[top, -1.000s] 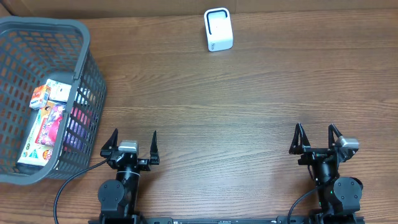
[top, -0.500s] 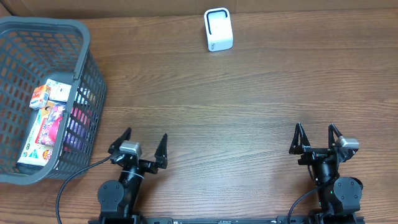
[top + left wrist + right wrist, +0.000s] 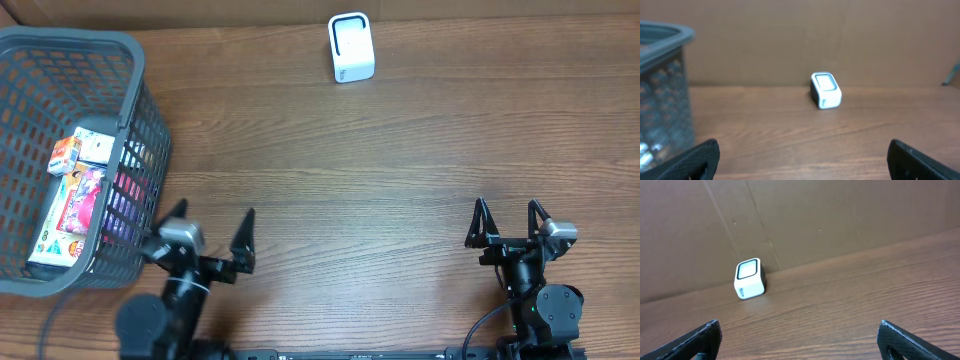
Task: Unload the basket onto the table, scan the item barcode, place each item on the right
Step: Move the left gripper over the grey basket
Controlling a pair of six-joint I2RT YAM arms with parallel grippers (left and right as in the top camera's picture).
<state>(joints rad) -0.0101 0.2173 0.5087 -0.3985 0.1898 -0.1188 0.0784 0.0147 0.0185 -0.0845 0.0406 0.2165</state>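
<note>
Left gripper [image 3: 212, 225] sits wide open and empty just beside the basket [image 3: 140, 80], off its near right corner. Items [image 3: 93, 148] lie inside the basket, the pink box [image 3: 82, 200] lengthwise along the wall facing my claw. I judge the reach goes left and over the rim, since the mesh wall blocks a straight path. Right gripper [image 3: 507, 215], also open and empty, is well apart from the basket. Scanner [image 3: 351, 47] stands far right of the basket.

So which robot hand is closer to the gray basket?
Left. The left gripper sits just beside the basket's near corner, open and empty. The right gripper is far off across the table, on the opposite side from the basket.
</note>
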